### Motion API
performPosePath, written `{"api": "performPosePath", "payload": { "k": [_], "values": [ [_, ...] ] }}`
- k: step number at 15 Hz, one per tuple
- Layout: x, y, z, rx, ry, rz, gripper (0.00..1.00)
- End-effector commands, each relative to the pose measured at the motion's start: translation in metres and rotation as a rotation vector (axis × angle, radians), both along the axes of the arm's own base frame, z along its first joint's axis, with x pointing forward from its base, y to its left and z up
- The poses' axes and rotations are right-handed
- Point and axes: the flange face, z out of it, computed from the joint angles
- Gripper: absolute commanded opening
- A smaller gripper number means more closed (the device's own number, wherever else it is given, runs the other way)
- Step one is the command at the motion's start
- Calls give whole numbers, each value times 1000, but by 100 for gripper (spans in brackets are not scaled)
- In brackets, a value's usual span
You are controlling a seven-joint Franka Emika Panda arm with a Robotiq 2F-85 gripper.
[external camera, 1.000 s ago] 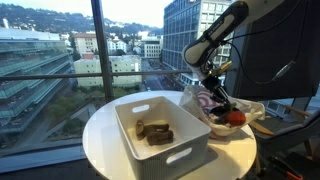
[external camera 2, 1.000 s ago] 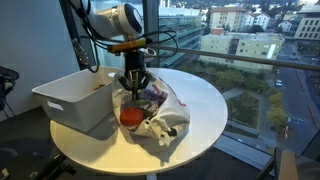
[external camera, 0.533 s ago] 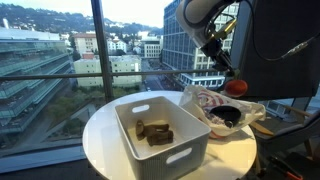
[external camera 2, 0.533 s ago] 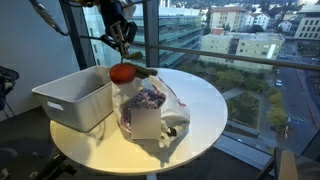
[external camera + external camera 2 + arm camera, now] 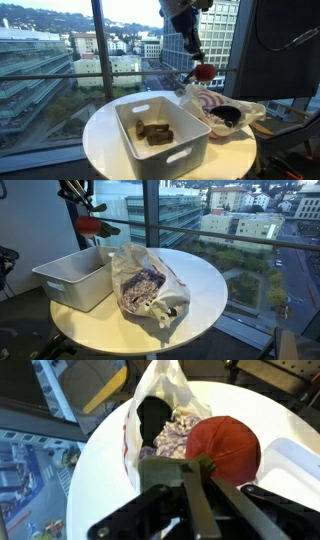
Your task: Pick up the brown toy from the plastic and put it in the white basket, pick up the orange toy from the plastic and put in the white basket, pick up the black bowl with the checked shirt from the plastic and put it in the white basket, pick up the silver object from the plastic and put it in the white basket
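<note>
Orange toy [image 5: 206,73] clenched in hand [image 5: 201,68], aloft near plastic [image 5: 200,100]; brown toy [image 5: 154,131] in white basket [image 5: 190,152]; black bowl [image 5: 228,116] inside plastic.

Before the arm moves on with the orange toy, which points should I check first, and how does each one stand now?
1. The gripper is shut on the orange toy: ok.
2. The orange toy hangs clear of the plastic: ok.
3. The toy is above the white basket: not ok, it hangs beside the rim, nearer the plastic.
4. Free room in the basket next to the brown toy: ok.
5. The black bowl and checked shirt rest in the plastic: ok.
6. Grip firm enough for the move: cannot tell.
</note>
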Motion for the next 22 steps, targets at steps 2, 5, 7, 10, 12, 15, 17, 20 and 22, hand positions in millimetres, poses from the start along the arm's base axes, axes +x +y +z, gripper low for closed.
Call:
{"api": "performPosePath", "payload": {
  "k": [2, 5, 7, 10, 12, 15, 17, 20, 22],
  "values": [
    [29, 61, -32, 25, -52, 258, 4],
    [45, 85, -64, 42, -46, 426, 36],
    [54, 88, -77, 72, -14, 532, 50],
    [68, 65, -80, 94, 15, 586, 72],
    [79, 24, -77, 97, 36, 521, 87],
    [90, -55, -76, 188, 90, 358, 100],
    [88, -106, -87, 261, 164, 255, 100],
    [77, -166, -125, 282, 313, 117, 100],
    [70, -196, -158, 303, 412, 32, 100]
  ]
}}
